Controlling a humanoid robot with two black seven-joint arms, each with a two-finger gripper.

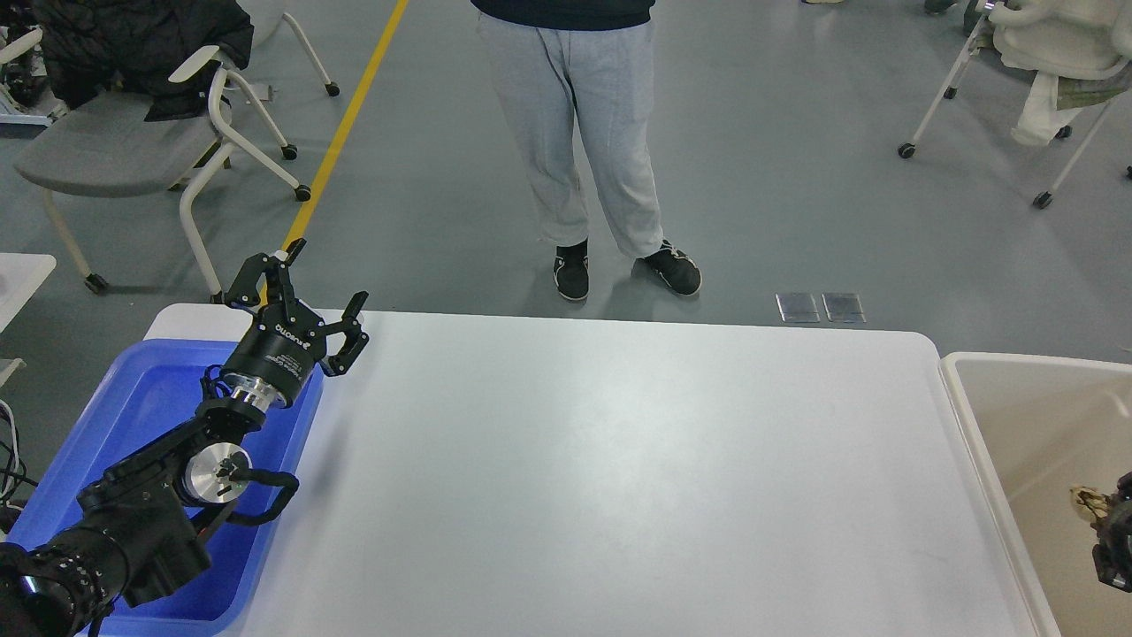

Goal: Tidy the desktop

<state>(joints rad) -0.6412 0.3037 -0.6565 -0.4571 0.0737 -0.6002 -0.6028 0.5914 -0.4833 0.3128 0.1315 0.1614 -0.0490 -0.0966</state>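
Observation:
The desktop [601, 469] is a wide white tabletop with nothing lying on its visible surface. My left gripper [327, 276] is open and empty, held above the table's far left corner, over the inner edge of the blue tray [133, 416]. My right gripper [1107, 531] shows only partly at the right edge, dark, over the beige tub [982, 442]. A small crumpled tan scrap [1084, 501] sits at its tip, held above the tub's inside.
A person [575, 133] in grey trousers stands just beyond the table's far edge. A grey chair [115, 150] stands at the far left and another chair [1044, 53] at the far right. A second white table corner [18, 283] shows at the left.

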